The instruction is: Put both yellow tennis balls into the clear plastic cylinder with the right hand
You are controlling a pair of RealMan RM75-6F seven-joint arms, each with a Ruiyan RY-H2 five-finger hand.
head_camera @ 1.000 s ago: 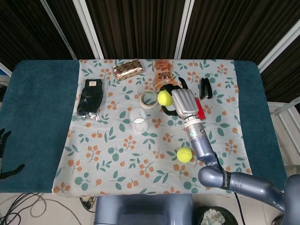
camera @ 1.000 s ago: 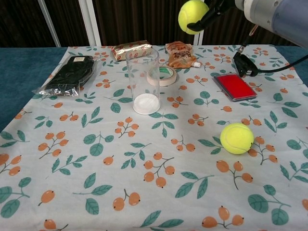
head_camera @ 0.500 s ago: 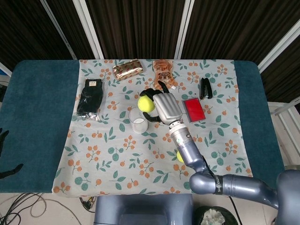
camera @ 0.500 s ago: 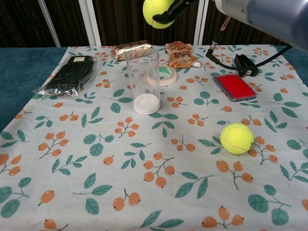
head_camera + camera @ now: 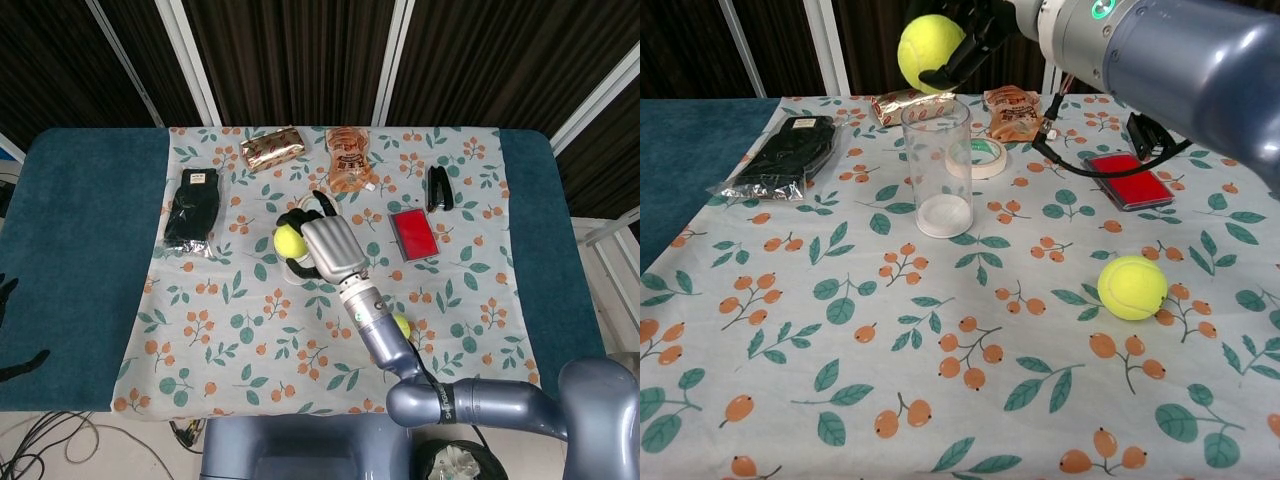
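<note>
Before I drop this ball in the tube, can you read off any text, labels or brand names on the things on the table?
None can be read.
Gold packet: print too blurred.
Orange snack bag: markings too small.
Black bag: white label unreadable.
Right hand, ball: no text visible.

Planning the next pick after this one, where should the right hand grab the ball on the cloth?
Probably from above, fingers around the widest part of the ball. It lies alone on the flat cloth, with no neighbours touching it, so any side is free; being round, it could roll if pushed sideways.
</note>
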